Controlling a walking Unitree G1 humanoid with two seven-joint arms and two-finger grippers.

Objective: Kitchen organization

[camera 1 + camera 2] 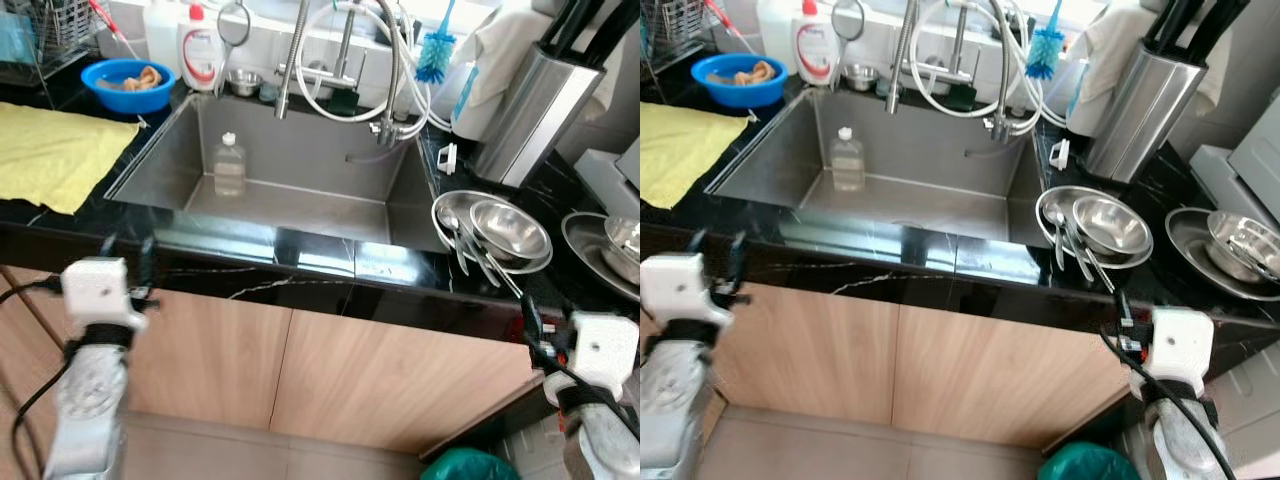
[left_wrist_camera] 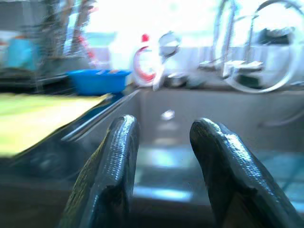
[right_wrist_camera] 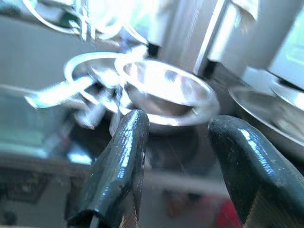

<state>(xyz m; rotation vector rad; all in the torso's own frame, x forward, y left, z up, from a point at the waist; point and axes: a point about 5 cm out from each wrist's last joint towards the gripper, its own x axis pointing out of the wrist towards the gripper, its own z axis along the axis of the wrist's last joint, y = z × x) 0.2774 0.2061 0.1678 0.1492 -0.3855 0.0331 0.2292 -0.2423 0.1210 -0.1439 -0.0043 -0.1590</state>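
A steel sink (image 1: 300, 150) is set in the black countertop, with a small clear bottle (image 1: 229, 165) standing upright inside at its left. To the right of the sink, a steel bowl (image 1: 510, 230) and spoons (image 1: 468, 245) rest on a steel plate (image 1: 445, 205). My left gripper (image 1: 127, 252) is open and empty, level with the counter's front edge at the sink's left corner. My right gripper (image 3: 178, 123) is open and empty just in front of the counter edge, facing the steel bowl (image 3: 166, 92).
A yellow cloth (image 1: 50, 150) lies at the left, with a blue bowl (image 1: 127, 84) and a soap bottle (image 1: 200, 45) behind it. A faucet with hoses (image 1: 345, 60), a blue brush (image 1: 436, 50) and a steel knife holder (image 1: 540, 100) stand at the back. A second steel plate with a bowl (image 1: 610, 250) is at the far right. Wooden cabinet doors (image 1: 300, 370) are below the counter.
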